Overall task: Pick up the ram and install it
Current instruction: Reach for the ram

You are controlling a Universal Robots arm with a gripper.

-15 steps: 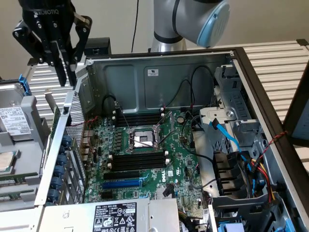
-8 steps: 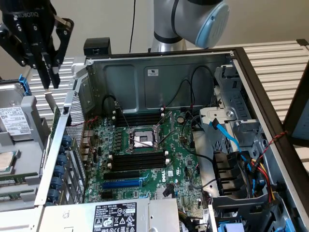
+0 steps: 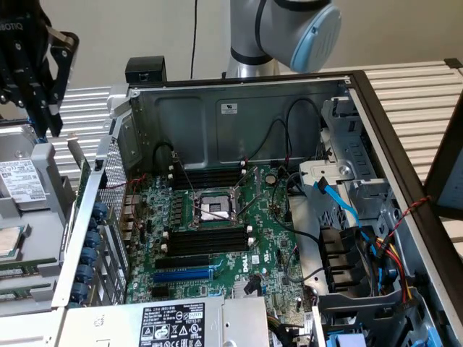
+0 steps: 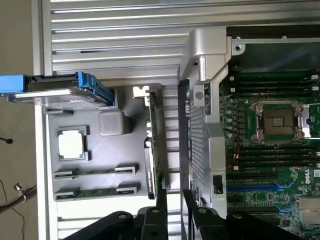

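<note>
The ram sits on edge in a holder of the gray tray, untouched, with a like stick just beside it and a square processor chip near them. A green card stands on edge at the tray's side nearest the open computer case. The tray rests on the slatted tabletop at the exterior view's left, just beside the case. The gripper hangs above the tray, pointing straight down and well clear of the ram. In the wrist view its jaws stand a narrow gap apart and hold nothing. The arm's grey and blue elbow joint rises behind the case's back wall
</note>
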